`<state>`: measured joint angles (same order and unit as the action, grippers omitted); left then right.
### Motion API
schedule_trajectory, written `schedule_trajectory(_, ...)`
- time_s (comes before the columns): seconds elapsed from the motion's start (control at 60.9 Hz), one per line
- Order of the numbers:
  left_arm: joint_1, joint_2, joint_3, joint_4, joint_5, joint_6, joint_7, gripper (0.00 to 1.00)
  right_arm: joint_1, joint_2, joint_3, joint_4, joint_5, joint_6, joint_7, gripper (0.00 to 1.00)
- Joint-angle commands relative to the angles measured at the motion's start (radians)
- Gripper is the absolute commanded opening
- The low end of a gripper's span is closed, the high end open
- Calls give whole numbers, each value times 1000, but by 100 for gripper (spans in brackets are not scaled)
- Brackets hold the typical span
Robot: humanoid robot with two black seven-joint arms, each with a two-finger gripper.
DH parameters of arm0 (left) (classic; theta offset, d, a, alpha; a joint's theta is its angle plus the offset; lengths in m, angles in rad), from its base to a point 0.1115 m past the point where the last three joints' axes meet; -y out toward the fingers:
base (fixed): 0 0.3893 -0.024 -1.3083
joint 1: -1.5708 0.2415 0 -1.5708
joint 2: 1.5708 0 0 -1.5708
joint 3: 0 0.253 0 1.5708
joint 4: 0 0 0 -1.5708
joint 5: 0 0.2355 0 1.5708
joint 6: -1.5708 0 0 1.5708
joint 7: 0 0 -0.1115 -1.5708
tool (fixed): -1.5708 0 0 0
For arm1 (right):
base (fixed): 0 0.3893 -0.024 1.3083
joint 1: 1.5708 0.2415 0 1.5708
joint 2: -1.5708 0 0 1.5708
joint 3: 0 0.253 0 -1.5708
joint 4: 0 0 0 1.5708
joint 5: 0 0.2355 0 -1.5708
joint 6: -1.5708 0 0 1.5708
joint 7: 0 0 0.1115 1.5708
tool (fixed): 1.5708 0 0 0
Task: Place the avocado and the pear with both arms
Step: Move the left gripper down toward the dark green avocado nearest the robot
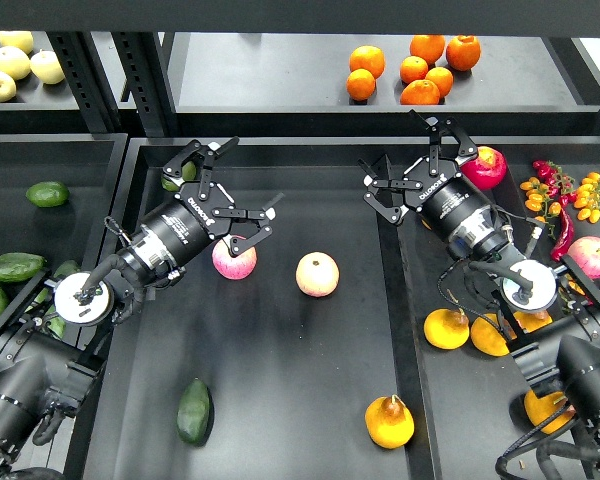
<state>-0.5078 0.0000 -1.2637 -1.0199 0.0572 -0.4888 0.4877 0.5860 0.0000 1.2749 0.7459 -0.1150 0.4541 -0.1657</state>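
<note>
Both my grippers, left (pixel 223 187) and right (pixel 420 165), jaws apart, empty | risk: grabbing apple (pixel 234 258) instead of avocado (pixel 194 411) or pear (pixel 389 421)

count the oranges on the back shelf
7, all clustered on the back shelf at upper right: orange, orange, orange, orange, orange, orange, orange.
</note>
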Motion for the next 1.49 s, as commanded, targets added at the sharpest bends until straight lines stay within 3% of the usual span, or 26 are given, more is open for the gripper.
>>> schedule_trajectory(0.0,-31,0,53,-2,-7,0,1,99,0,0,0,-2,0,0,-1,100)
schedule_trajectory(0.296,-164,241,359,0,-17,0,1,98,0,0,0,-7,0,0,-5,100)
schedule_trajectory(0.493,-316,396,598,-17,-16,0,1,98,0,0,0,-3,0,0,-5,100)
schedule_trajectory(0.789,-523,584,958,-137,-7,0,1,98,0,0,1,0,0,0,-5,100)
schedule_trajectory(1.101,-588,646,1083,-258,101,0,1,99,-2,0,0,-2,0,0,-5,100)
schedule_trajectory(1.478,-565,640,1216,-270,473,0,1,99,-6,0,1,-3,0,0,-5,100)
